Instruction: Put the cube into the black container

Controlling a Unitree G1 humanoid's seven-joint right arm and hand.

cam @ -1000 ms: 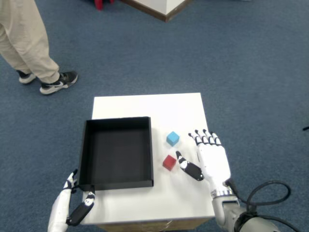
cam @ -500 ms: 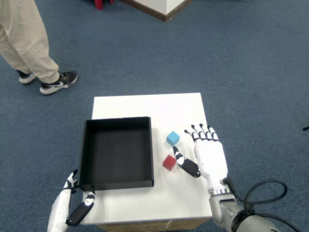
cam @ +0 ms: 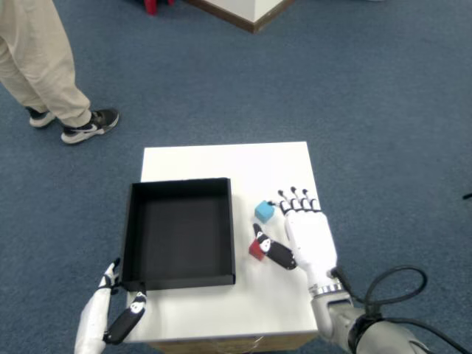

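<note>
Hovering low over the white counter, the right hand has fingers spread, holding nothing. Its thumb hovers above the red cube, just right of the black container; a blue cube sits beside the fingertips.

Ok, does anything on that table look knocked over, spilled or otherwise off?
Nothing stands out. The black container sits flat and empty, and the red cube and blue cube rest beside the open right hand.
</note>
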